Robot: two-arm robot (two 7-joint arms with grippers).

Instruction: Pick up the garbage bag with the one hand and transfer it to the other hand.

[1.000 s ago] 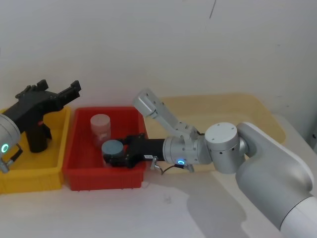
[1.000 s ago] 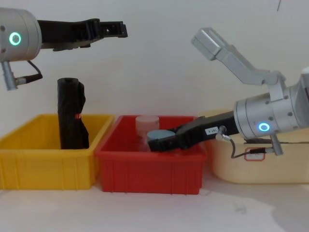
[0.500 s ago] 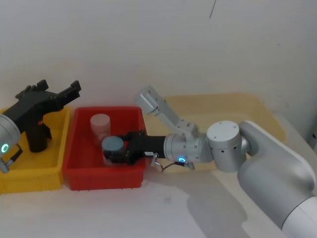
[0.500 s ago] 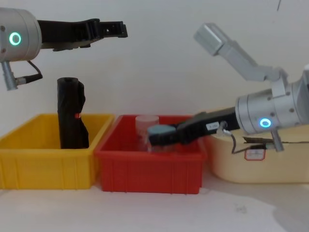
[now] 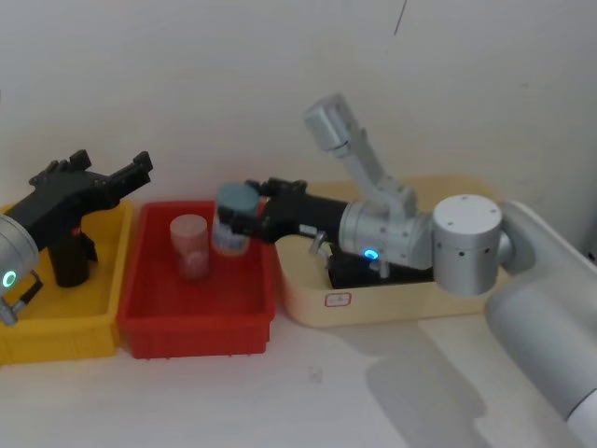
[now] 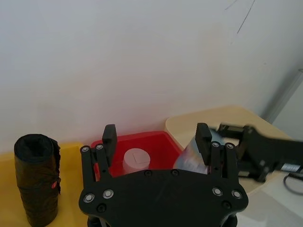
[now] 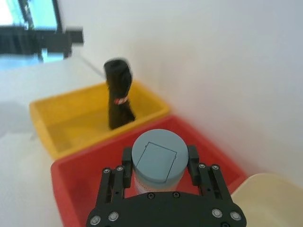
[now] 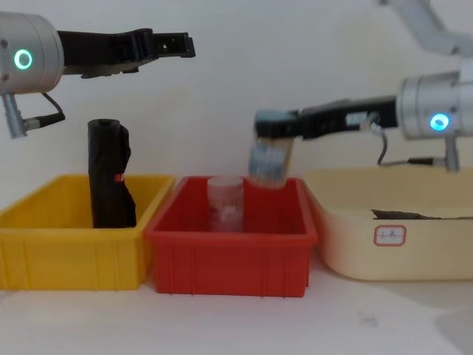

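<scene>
Chest view: right hand level, gripping jar above red bin.

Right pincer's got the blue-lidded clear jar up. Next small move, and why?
Probably carry the blue-lidded clear plastic jar rightward and down into the beige bin. The right pincer has it clamped, hanging above the red plastic bin, and the left pincer is open and empty, higher up.

**Silver arms, black claws, glowing rings**

Two silver cylindrical arms are seen. A green-cyan ring light is shown on the left arm, a blue one on the right. Long black two-finger claws are carried: the left claw unlabelled, the right claw marked with a small white label. Silver screws are dotted across both claw bases; thin cables are looped beneath each wrist.
</scene>
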